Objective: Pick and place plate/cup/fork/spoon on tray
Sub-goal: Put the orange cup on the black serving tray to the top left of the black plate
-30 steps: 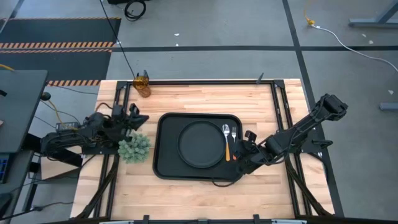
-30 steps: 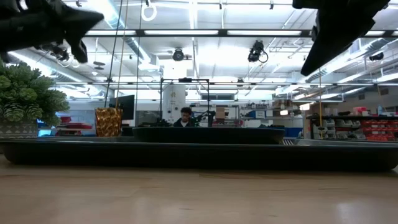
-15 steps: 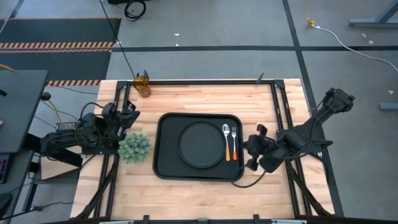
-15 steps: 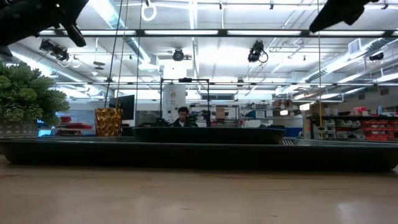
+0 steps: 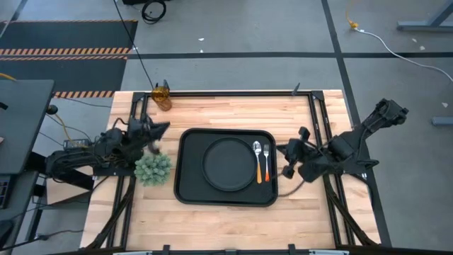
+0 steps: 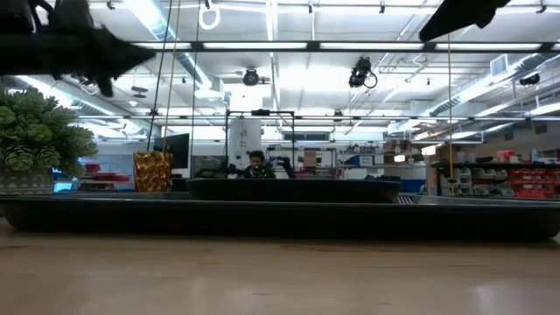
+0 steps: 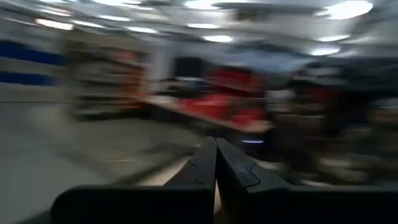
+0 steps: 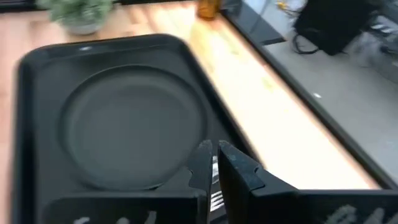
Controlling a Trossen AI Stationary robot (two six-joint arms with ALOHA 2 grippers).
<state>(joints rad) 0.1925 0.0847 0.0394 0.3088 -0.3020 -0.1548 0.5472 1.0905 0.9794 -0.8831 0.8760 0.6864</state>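
**Table, tray and both arms, seen from above and from table height**

We begin with the room (image 6: 350, 105): a large workshop hall with rows of ceiling lights, shelving along the far wall and a person (image 6: 255, 164) seated in the distance. Around the table the high view shows grey floor (image 5: 248, 28), crossed by dark lines, with a striped mat (image 5: 64, 39) at one side.

The table (image 5: 226, 219) is pale butcher-block wood with a dark frame. At its centre lies the tray (image 5: 187, 191), long side across the table. On the tray sits the plate (image 5: 228, 164), and just beside the plate, toward the right arm, lie the spoon (image 5: 257, 154) and the fork (image 5: 266, 163), side by side and both inside the tray rim.

The left gripper (image 5: 160, 128) hangs above the table between the tray and the cup; in the left wrist view we see its fingers (image 7: 202, 168) pressed together with nothing between them. The right gripper (image 5: 294, 151) hovers just off the tray's right edge; in the right wrist view its fingers (image 8: 202, 163) stand nearly closed and empty, above the fork and spoon end of the tray.

A green plant (image 5: 153, 168) stands against the tray's left edge. The cup (image 5: 162, 96) stands at the table's far left corner, well apart from the tray.
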